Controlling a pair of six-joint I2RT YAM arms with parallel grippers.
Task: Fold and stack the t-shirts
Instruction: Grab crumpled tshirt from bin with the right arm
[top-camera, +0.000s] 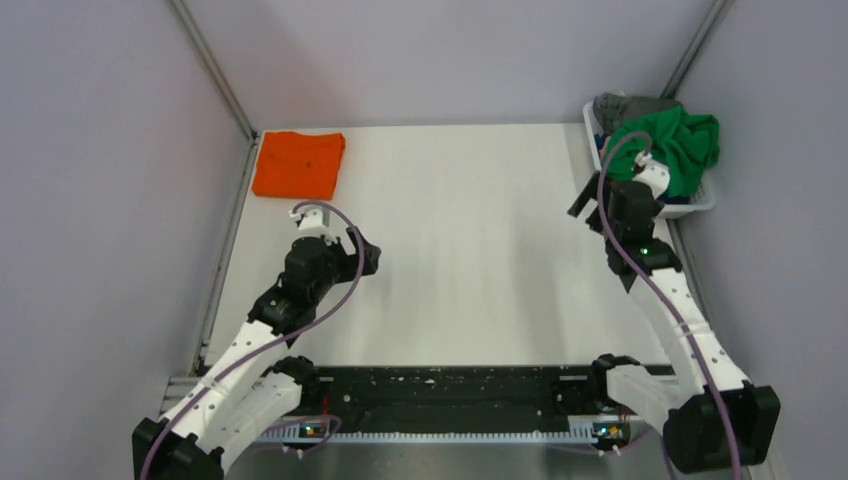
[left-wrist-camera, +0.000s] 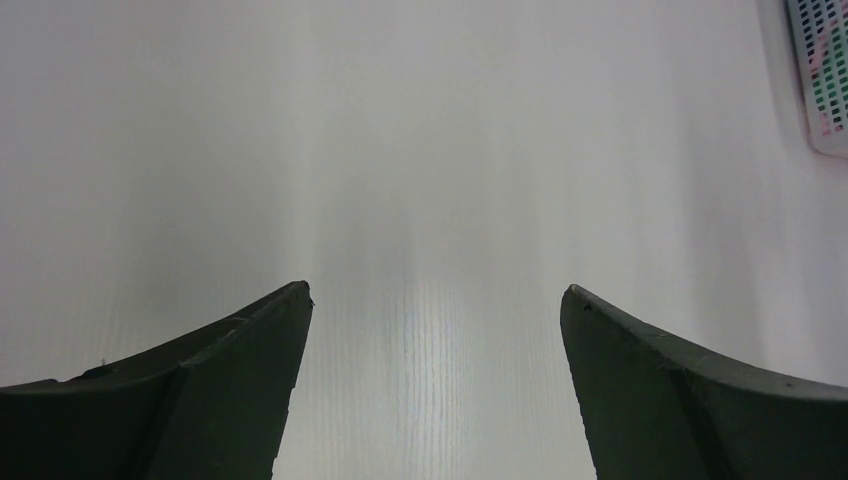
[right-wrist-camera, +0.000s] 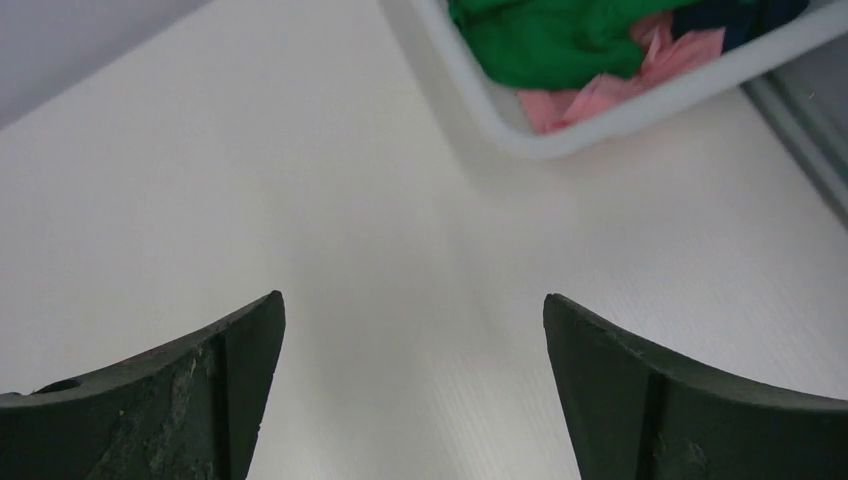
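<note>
Here, the left arm bends up from its base at the near left corner and reaches out over the flat white table (top-camera: 460, 260). Its left gripper (top-camera: 366, 252) points toward the middle of the table. It is on the near side of the folded orange cotton t-shirt (top-camera: 298, 163). That shirt lies flat in a neat square at the far left corner, close to the wall, and nothing touches it. In the left wrist view the left gripper (left-wrist-camera: 435, 291) is wide open. Its two dark fingers are far apart, with only bare table between them. It holds nothing.

The right arm stretches long up the right side of the table. Its right gripper (top-camera: 588, 208) hangs just beside the white plastic basket (top-camera: 703, 206), on the basket's left side. In the right wrist view the right gripper (right-wrist-camera: 412, 300) is wide open too, and it holds nothing. Bare table shows between its fingers, and the basket's corner sits a little way past the tips.

The basket is at the far right corner of the table. A crumpled bright green cotton t-shirt (top-camera: 675, 140) is piled on top and spills over the rim. A grey t-shirt (top-camera: 622, 106) peeks out behind it. In the right wrist view a soft pink t-shirt (right-wrist-camera: 600, 95) lies under the green t-shirt, and some dark blue cloth (right-wrist-camera: 745, 15) shows at the far side.
</note>
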